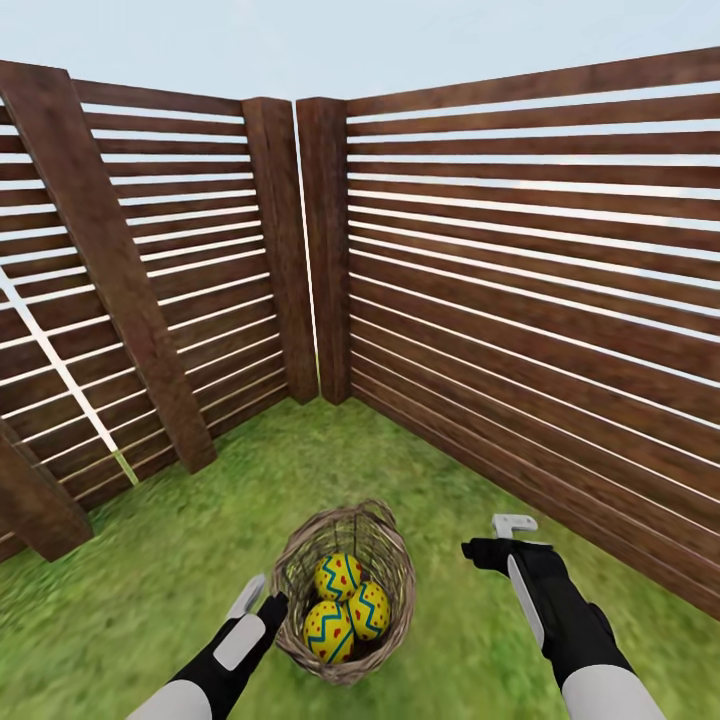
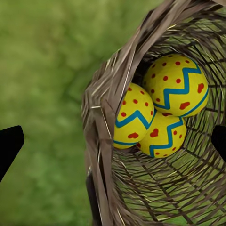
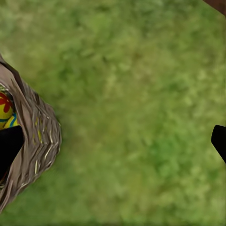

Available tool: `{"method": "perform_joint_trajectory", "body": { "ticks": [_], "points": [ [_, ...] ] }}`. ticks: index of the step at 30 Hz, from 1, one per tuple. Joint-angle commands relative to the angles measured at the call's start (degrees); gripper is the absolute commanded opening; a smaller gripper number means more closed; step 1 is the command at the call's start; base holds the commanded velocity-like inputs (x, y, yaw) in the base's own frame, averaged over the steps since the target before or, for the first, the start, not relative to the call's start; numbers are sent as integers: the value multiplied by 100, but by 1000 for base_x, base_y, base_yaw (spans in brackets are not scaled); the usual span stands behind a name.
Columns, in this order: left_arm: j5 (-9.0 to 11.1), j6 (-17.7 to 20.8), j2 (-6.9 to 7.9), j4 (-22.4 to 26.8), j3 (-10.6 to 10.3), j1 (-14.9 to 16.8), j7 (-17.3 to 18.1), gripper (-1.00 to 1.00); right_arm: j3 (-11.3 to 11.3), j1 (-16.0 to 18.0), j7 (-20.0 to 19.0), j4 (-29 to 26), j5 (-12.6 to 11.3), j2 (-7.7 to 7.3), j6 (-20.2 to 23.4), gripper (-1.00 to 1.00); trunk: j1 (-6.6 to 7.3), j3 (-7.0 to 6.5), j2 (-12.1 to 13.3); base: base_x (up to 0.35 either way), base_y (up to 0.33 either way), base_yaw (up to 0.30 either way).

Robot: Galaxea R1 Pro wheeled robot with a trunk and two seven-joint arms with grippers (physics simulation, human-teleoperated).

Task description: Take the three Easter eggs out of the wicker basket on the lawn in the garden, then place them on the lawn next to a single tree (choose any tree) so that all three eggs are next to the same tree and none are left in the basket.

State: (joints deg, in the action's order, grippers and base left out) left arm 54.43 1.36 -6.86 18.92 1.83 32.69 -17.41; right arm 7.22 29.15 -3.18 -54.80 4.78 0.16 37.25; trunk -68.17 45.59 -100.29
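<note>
Three eggs (image 1: 340, 605) are bright yellow with blue zigzag bands and red dots. The basket (image 1: 385, 545) holding them is tan-brown woven wicker. The grass (image 1: 150, 590) is mottled green, and the fence (image 1: 520, 300) has dark brown horizontal slats.

a brown slatted fence (image 1: 520, 270) meets at a corner post (image 1: 322, 250) under pale sky (image 1: 300, 40).

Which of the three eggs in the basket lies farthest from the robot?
The Easter egg toward the fence. The other two lie side by side below it in the head view, inside the wicker basket.
</note>
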Motion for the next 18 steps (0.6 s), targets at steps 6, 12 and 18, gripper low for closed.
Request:
{"method": "perform_joint_trajectory", "body": {
  "ticks": [6,12,18],
  "points": [
    [15,8,-44,-1,19,0,-25,100,8,-2,-31,-4,58,8,28,100,-132,113,-245,0,0,0],
    [15,14,-84,-92,12,0,-22,100,8,-1,-28,-4,53,4,28,100,-264,221,-485,0,0,0],
    [15,14,-96,-123,10,0,-18,100,8,0,-26,-4,56,2,28,100,-395,329,-726,0,0,0]
  ]
}}
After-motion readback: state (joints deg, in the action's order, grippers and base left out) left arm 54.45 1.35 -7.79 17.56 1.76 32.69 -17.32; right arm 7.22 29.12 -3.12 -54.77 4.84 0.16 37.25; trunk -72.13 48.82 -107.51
